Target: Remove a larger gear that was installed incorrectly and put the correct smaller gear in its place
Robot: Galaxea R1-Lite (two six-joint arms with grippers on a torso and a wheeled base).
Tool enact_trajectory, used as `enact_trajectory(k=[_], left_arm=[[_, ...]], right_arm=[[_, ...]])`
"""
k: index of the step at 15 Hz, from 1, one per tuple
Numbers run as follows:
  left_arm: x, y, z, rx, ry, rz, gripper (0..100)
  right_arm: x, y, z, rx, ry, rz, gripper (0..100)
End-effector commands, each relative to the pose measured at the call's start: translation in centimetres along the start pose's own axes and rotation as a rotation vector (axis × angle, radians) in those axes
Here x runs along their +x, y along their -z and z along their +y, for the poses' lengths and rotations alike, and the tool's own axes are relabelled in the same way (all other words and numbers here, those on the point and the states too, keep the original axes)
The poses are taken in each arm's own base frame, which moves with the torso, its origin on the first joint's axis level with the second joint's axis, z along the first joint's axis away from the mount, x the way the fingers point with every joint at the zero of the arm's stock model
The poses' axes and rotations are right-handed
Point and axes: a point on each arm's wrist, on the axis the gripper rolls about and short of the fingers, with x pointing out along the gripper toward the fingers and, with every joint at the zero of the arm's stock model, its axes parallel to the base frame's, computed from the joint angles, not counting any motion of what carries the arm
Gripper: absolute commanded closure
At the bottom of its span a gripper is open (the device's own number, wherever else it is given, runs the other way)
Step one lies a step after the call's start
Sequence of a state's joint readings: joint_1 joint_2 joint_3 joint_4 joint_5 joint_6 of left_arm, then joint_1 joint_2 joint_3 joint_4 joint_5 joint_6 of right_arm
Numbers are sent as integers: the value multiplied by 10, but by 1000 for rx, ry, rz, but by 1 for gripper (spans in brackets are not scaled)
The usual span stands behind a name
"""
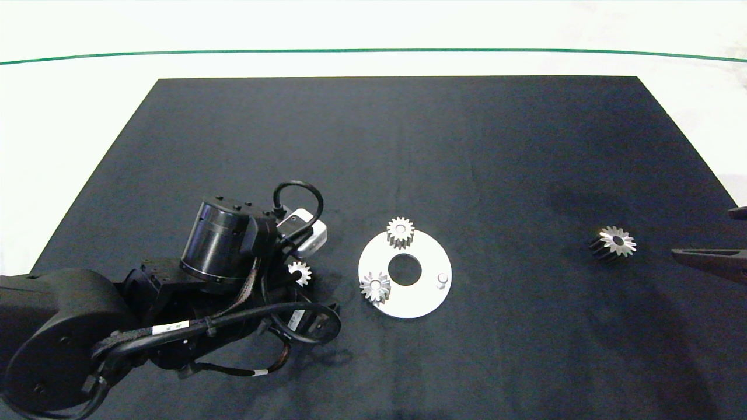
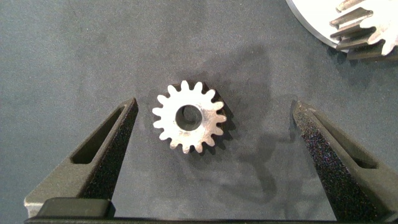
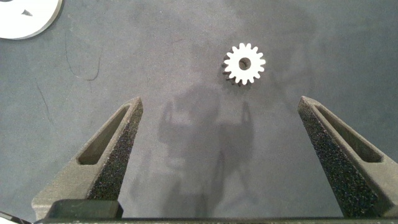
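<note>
On a white bench (image 1: pixel 52 128) spread with a black mat (image 1: pixel 408 146), the robot's left arm (image 1: pixel 76 326) reaches in low from the left. Its wrist is bent down so that the left hand (image 2: pixel 214 104) hangs directly over the smaller gear (image 2: pixel 188 118), fingers spread wide on either side and touching nothing. The gear lies flat on the mat just beside the white disc plate (image 1: pixel 420 303). Being thin, it may skid or tip on edge if the fingers close unevenly or too high, and it sits nearer one finger than the other, so that finger would likely push it sideways first. The plate carries two other small gears (image 1: pixel 400 232), and one of them (image 1: pixel 375 287) stands close to the route to the bare peg (image 1: pixel 442 280). Carried in low, the new gear could knock it or shift the plate. The bore must also meet the peg squarely or the gear will jam. The larger gear (image 1: pixel 613 242) lies on the mat well apart to the right, off the plate. The right hand (image 3: pixel 221 99) waits near it at the edge, fingers spread and empty.
</note>
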State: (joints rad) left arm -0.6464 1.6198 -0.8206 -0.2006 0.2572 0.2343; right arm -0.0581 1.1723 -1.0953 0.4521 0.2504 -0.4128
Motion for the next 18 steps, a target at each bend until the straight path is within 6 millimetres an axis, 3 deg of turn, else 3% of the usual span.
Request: enact_trajectory(k=[1,18], left_arm=[[0,-1,0,0,-2,-4,0],[7,-1,-1,-14,-6,10,32]], right_arm=[[0,0,0,-2,-2,2,0],[0,0,-1,0,2,2,0]])
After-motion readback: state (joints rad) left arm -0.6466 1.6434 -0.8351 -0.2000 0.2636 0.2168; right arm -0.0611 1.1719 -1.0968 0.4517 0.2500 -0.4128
